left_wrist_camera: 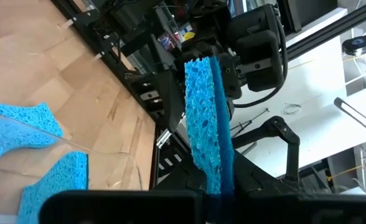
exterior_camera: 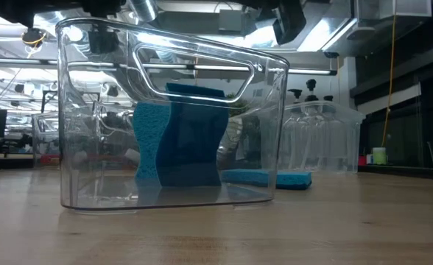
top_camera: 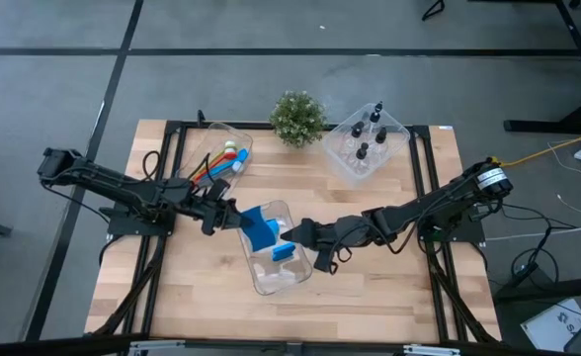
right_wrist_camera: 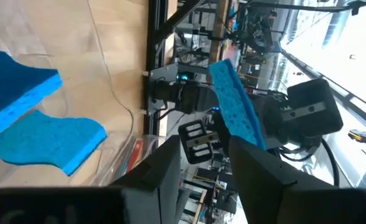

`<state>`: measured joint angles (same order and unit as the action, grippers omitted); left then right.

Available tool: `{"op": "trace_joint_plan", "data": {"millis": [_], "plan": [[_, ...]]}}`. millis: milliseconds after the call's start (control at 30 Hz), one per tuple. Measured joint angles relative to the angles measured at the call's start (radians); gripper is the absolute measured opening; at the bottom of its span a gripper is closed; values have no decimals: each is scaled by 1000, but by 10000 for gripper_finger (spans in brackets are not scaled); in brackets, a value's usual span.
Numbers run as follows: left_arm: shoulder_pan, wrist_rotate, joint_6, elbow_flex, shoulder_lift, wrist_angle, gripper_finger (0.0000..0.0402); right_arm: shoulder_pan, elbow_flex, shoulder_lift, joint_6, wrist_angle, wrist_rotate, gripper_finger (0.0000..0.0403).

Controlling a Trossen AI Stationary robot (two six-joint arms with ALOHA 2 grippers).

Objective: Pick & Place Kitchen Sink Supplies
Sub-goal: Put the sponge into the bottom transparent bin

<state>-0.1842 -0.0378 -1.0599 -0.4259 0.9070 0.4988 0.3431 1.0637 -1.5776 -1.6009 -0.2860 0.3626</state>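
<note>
A bright blue sponge (top_camera: 262, 228) hangs over the far left end of a clear bin (top_camera: 271, 283) in the table's middle, with my left gripper (top_camera: 233, 218) shut on it. Through the bin's wall in the low view another sponge (exterior_camera: 180, 136) stands tall on edge. One more blue sponge lies flat on the bin's floor. My right gripper (top_camera: 310, 247) stands open at the bin's right side, nothing between its fingers (right_wrist_camera: 170, 171), facing the held sponge (right_wrist_camera: 236, 106). My left gripper pinches one end of the sponge (left_wrist_camera: 217, 183) between its two fingers, coming level from the table's left. The fingertips are hidden at the wrist picture's lower edge. The sponge sticks out ahead of the fingers, on edge, lifted clear above the bin.
A clear bin with coloured brushes (top_camera: 226, 158) stands at the far left, a clear bin with black-capped bottles (top_camera: 370, 143) at the far right, and a small potted plant (top_camera: 297, 117) between them. Bare wood lies along the near edge.
</note>
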Motion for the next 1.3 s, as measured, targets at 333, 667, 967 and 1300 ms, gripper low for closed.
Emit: {"op": "trace_joint_plan", "data": {"millis": [333, 667, 967, 1300], "plan": [[-38, 29, 0, 0, 0, 0, 13, 0, 0, 0, -1, 15, 1, 136], [-45, 64, 6, 0, 0, 0, 13, 1, 0, 0, 46, 60, 1, 136], [-42, 54, 6, 0, 0, -1, 13, 0, 0, 0, 105, 60, 3, 136], [-42, 58, -77, 0, 0, -14, 13, -2, 0, -34, 71, 48, 40, 136]]}}
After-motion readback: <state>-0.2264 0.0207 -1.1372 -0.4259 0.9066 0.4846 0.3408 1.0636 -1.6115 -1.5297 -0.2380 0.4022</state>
